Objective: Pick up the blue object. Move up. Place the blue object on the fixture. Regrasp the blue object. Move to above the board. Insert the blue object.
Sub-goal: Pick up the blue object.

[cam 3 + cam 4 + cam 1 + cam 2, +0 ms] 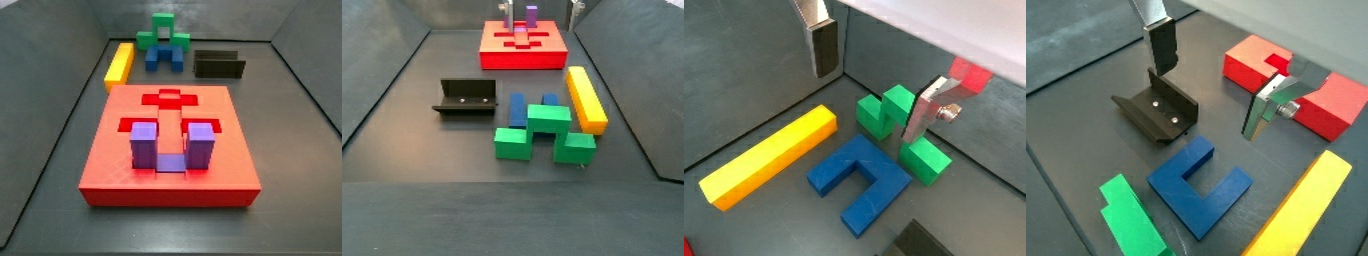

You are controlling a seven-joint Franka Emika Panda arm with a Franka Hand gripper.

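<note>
Blue object (1197, 188) lies flat below the open end effector (1211, 85), arms toward red board.

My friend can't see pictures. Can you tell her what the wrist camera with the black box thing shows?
The open gripper hangs above a dark blue U-shaped block, the blue object, lying flat and unheld on the dark floor. The black fixture sits just beyond it, the red board farther back, with a green block and yellow bar nearby.
</note>
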